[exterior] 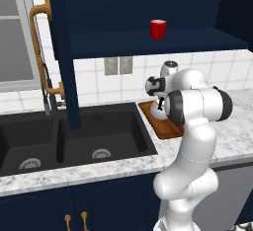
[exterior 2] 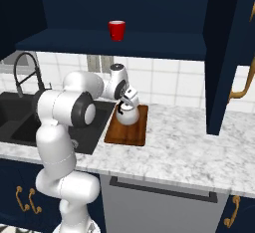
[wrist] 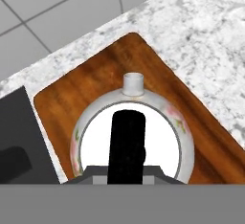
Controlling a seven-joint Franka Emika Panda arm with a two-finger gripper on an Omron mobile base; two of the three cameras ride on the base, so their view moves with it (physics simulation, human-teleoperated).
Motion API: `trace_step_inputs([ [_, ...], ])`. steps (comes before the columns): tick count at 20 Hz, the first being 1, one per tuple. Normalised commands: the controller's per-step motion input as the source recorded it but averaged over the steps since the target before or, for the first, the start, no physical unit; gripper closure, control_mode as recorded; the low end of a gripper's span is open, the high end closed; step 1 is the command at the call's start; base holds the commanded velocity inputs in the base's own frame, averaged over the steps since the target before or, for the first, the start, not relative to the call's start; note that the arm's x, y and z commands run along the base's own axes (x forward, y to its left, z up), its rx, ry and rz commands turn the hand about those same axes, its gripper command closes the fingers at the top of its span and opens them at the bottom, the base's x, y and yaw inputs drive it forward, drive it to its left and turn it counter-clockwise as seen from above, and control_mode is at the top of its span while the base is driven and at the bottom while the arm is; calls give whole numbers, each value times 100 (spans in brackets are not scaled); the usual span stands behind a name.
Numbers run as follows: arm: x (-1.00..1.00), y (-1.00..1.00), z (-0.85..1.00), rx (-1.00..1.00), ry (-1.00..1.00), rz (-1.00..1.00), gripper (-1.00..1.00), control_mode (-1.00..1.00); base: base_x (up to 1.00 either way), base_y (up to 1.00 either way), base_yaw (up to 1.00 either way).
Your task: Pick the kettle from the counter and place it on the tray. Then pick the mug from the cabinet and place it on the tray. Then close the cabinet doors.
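The white-silver kettle (wrist: 162, 141) stands on the reddish-brown tray (wrist: 86, 84), spout toward the tiled wall. Its black upright handle (wrist: 127, 146) rises straight into the hand. My gripper (exterior 2: 125, 102) sits right over the kettle (exterior 2: 127, 116), shut on that handle. From the left, the arm hides the right part of the kettle (exterior: 159, 110) and part of the tray (exterior: 160, 127). The red mug (exterior: 158, 29) stands on the navy shelf of the cabinet (exterior: 148, 45), above the tray (exterior 2: 127, 133). Both cabinet doors (exterior: 66, 52) (exterior 2: 226, 53) stand wide open.
The black double sink (exterior: 74, 136) lies just left of the tray, with a faucet (exterior 2: 22, 70) behind it. Speckled marble counter (exterior 2: 189, 147) stretches to the right of the tray. The open right door hangs out over that counter; the left door hangs over the sink.
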Motion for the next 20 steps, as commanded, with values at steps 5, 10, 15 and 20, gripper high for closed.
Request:
trace_step_inputs([
  [5, 9, 0, -32, 0, 2, 1, -100, -100, 0, 0, 0],
  [10, 0, 0, -13, 0, 0, 0, -100, -100, 0, 0, 0],
  [15, -5, 0, -1, 0, 0, 0, -100, -100, 0, 0, 0],
  [20, -12, 2, 0, 0, -5, 0, -100, -100, 0, 0, 0],
])
